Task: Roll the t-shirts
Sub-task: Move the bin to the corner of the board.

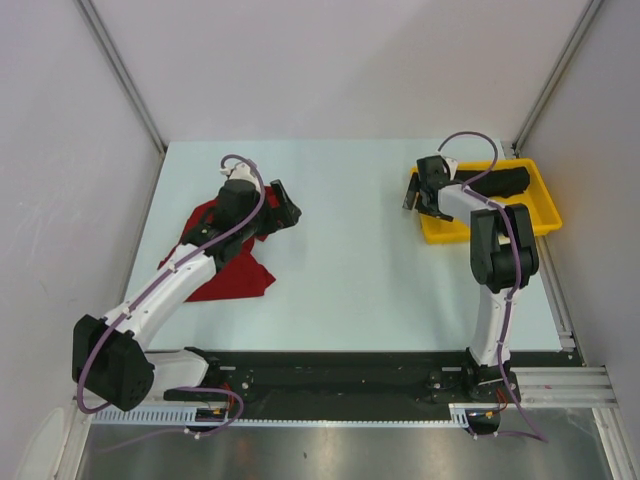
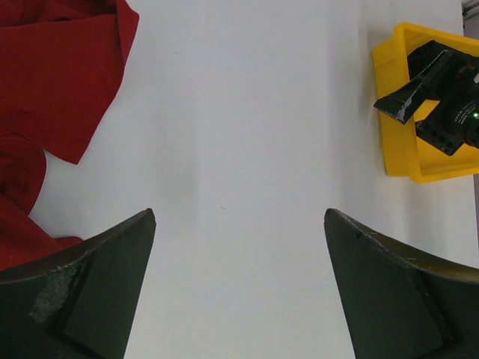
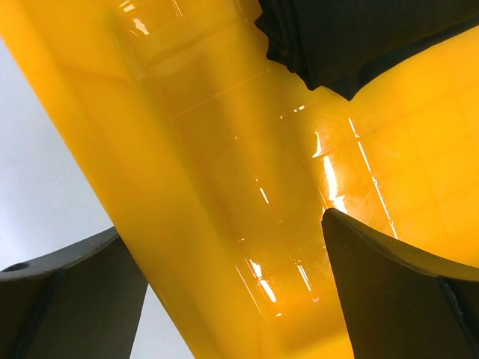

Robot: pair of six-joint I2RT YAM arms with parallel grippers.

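A deep red t-shirt (image 1: 228,268) lies crumpled on the left of the table, partly under my left arm; it also shows in the left wrist view (image 2: 52,82) at the upper left. My left gripper (image 1: 287,212) is open and empty, just past the shirt's right edge over bare table (image 2: 239,224). A black t-shirt (image 1: 500,182) lies bundled in the yellow tray (image 1: 540,215), and shows in the right wrist view (image 3: 359,37) at the top. My right gripper (image 1: 418,198) is open and empty, straddling the tray's left rim (image 3: 172,187).
The yellow tray stands at the back right of the table, near the right wall. It shows in the left wrist view (image 2: 393,142) with the right gripper over it. A black rail runs along the table's near edge (image 1: 340,372).
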